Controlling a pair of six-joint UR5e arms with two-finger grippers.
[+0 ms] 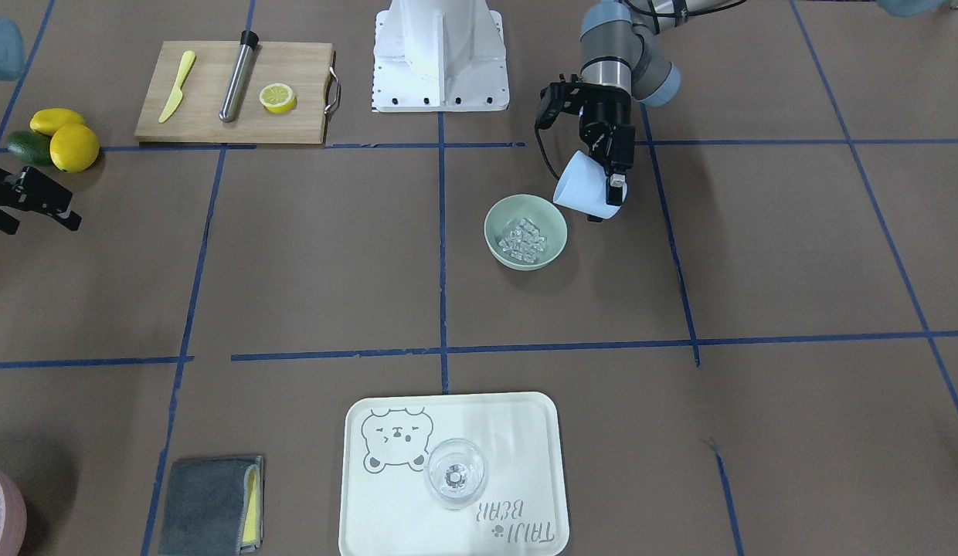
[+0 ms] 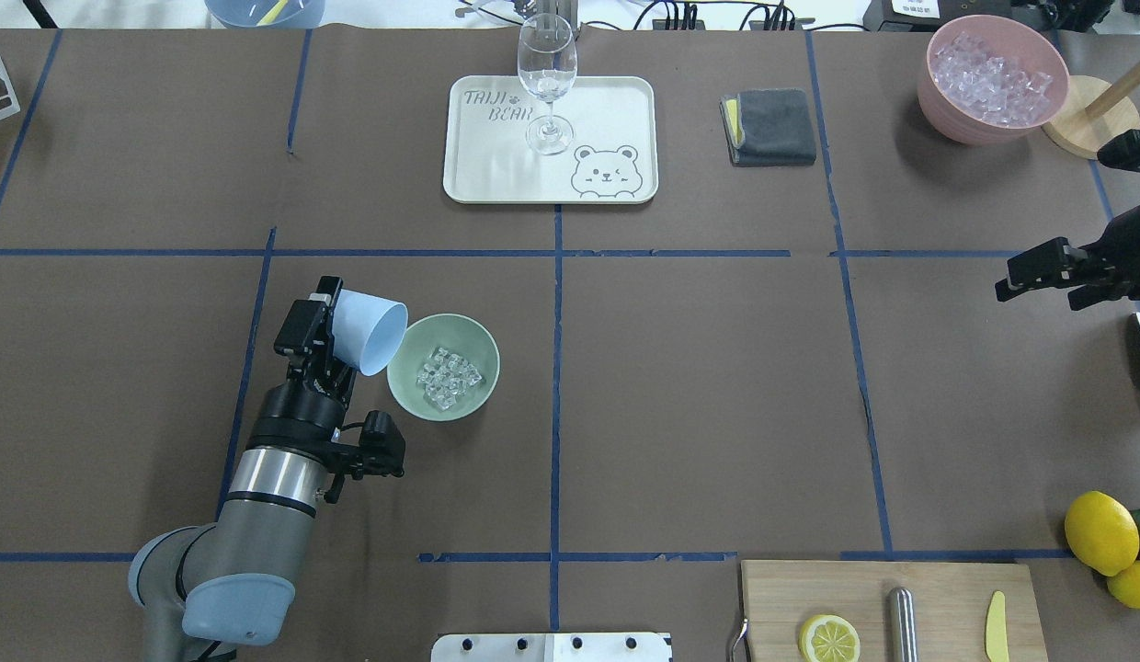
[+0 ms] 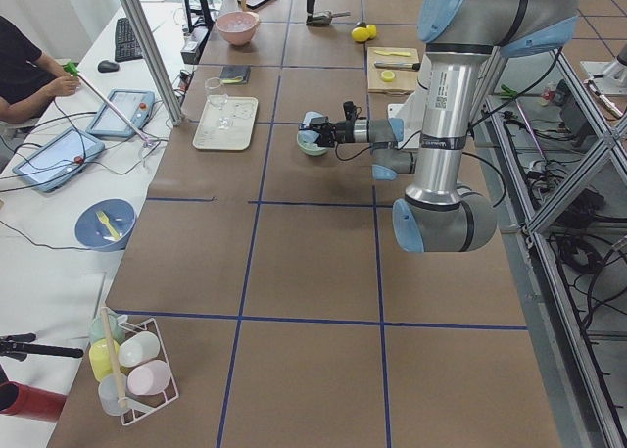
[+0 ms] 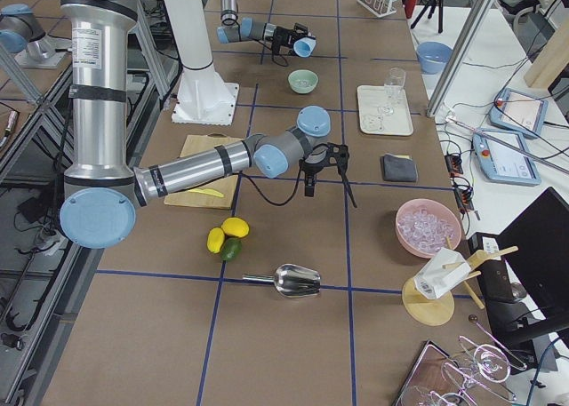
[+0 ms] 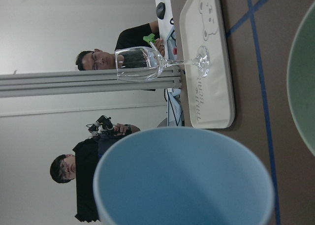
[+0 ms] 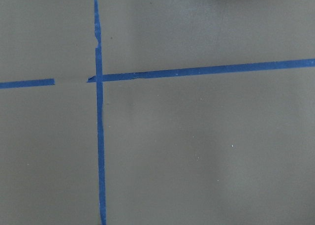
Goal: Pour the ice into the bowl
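Ice, a small heap of clear glassy cubes [image 2: 449, 377]: piled at the middle of the round pale mint-green bowl [image 2: 404, 384]. Set on the brown paper-covered table [image 2: 717, 414], just left of the centre tape line, midway between near and far.

Left gripper [image 2: 324, 317]: clamped around the light-blue cup [image 2: 372, 333]. Tipped on its side, held off the table just left of the bowl, mouth turned towards the bowl's rim.

Right gripper [image 2: 1016, 276]: well apart at the right edge, jaws spread, holding nothing.

Farther back: cream bear-print tray [image 2: 616, 110] bearing an upright clear wine glass [image 2: 546, 69]; to its right a folded grey cloth [image 2: 772, 126], then a pink bowl of ice [image 2: 938, 110]. Near right: wooden cutting board [image 2: 772, 598] with a halved lemon [image 2: 828, 637].
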